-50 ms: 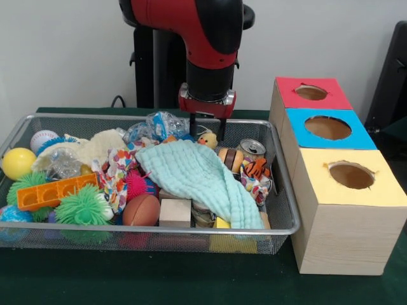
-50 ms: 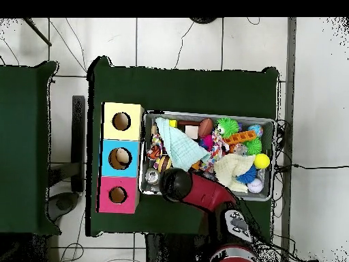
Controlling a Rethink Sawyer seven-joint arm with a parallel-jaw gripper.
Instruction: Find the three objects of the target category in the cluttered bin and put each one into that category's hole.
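Just below the gripper [image 1: 193, 127] sit a yellow duck toy [image 1: 207, 139] and crinkly plastic wrapper [image 1: 159, 124]; a mint cloth [image 1: 200, 178] sprawls nearer me over the wire bin [image 1: 280, 190]. The arm drops straight down at the bin's far rim; its fingers are open. The three-hole box [image 1: 337, 184] stands off to its side.

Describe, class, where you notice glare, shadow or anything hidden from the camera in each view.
Front view: a bright glint on the can top; the box holes are shaded inside; the end effector hangs over the bin. Overhead view: the arm hides the end effector and the bin's contents beneath it.
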